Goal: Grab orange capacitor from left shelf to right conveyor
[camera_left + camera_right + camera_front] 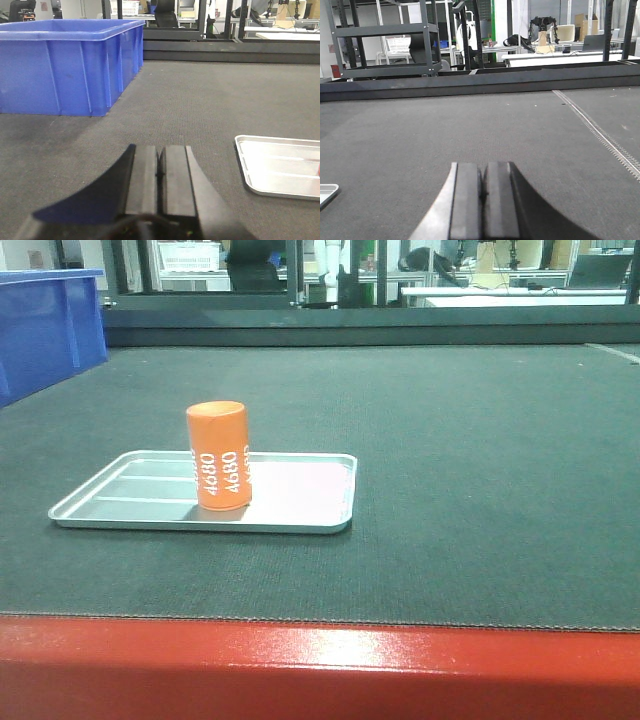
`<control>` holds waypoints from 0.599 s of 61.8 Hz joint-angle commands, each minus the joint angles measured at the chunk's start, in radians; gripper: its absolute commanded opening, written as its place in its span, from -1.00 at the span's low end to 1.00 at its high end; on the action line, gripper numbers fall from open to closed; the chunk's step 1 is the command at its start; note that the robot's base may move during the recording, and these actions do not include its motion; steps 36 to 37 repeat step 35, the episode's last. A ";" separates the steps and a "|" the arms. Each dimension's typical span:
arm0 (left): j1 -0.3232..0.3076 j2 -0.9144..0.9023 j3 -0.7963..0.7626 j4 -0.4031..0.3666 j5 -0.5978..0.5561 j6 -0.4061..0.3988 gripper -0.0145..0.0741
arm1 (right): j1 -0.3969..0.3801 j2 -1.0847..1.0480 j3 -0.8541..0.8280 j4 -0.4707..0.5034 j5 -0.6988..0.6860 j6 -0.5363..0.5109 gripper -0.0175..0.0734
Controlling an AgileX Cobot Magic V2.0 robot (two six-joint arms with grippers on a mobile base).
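Note:
The orange capacitor [220, 455], marked "4680" in white, stands upright on a shallow silver tray [300, 502]. The tray lies on the dark grey belt of the right conveyor [480, 460], behind its glossy red front edge [320, 660]. In the left wrist view my left gripper [160, 150] is shut with nothing in it, short of the belt, with the tray [280, 170] to its right. My right gripper [483, 167] is also shut and empty facing bare belt, and a tray corner [326, 192] shows far to its left. The left shelf is out of view.
A big blue plastic bin [65, 65] sits on the belt at the far left, also visible in the front view as the blue bin [45, 325]. A dark raised rail [480, 82] bounds the belt's far side. A seam line [600, 132] runs along the belt's right part.

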 commanded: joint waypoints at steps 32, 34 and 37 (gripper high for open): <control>-0.004 0.006 -0.006 -0.006 -0.079 0.000 -0.91 | -0.005 -0.022 0.003 0.000 -0.097 -0.012 -0.50; -0.004 0.006 -0.006 -0.006 -0.079 0.000 -0.91 | -0.005 -0.022 0.003 0.000 -0.097 -0.012 -0.50; -0.004 0.006 -0.006 -0.006 -0.079 0.000 -0.91 | -0.005 -0.022 0.003 0.000 -0.097 -0.012 -0.50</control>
